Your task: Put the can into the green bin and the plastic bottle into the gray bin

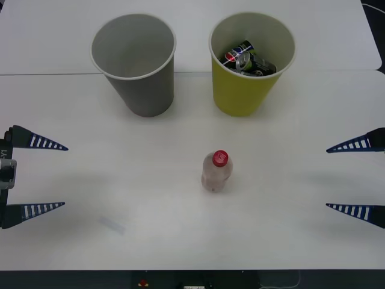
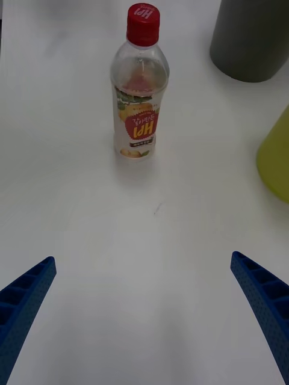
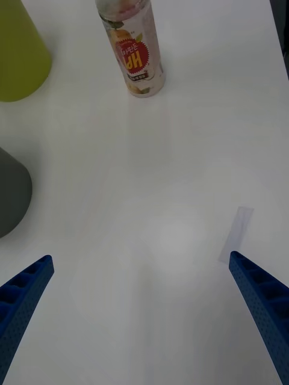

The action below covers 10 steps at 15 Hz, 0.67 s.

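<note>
Two bins stand at the far side of my worktop (image 1: pixel 72 241): the gray bin (image 1: pixel 135 63) empty, the green bin (image 1: pixel 249 66) beside it holding some cans. The plastic bottle (image 1: pixel 216 171) stands upright nearer me, in front of the green bin. My left tool (image 1: pixel 45 176) and right tool (image 1: pixel 349 177) wait at the edges, fingers spread, holding nothing.

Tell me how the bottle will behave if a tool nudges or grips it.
The bottle stands upright, tall on a narrow base, so a high push would probably tip it. Once down, its round body would likely roll. The clear plastic looks smooth and thin, so it may slip or dent under a hard squeeze. Both tools, left and right, are open and apart from it.
</note>
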### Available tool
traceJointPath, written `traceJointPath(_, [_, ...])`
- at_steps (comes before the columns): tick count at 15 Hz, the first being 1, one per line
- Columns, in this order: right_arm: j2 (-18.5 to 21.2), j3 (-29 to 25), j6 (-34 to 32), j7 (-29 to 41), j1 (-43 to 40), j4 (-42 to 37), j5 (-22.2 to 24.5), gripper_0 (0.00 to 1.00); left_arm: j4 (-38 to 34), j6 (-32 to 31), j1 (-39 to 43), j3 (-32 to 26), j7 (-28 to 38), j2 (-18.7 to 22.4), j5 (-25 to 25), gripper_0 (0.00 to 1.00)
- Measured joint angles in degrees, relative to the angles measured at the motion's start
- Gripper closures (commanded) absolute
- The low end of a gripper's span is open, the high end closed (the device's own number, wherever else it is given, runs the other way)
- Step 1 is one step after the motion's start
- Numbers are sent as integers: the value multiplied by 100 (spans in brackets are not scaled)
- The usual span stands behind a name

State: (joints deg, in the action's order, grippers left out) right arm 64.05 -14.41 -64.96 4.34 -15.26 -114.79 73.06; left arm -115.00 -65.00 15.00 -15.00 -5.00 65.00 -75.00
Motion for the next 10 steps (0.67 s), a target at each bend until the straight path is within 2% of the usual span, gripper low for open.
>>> traceJointPath(10, [-975,610,229,-378,108,341,-221,0,0,0,0,0,0,0,0,0])
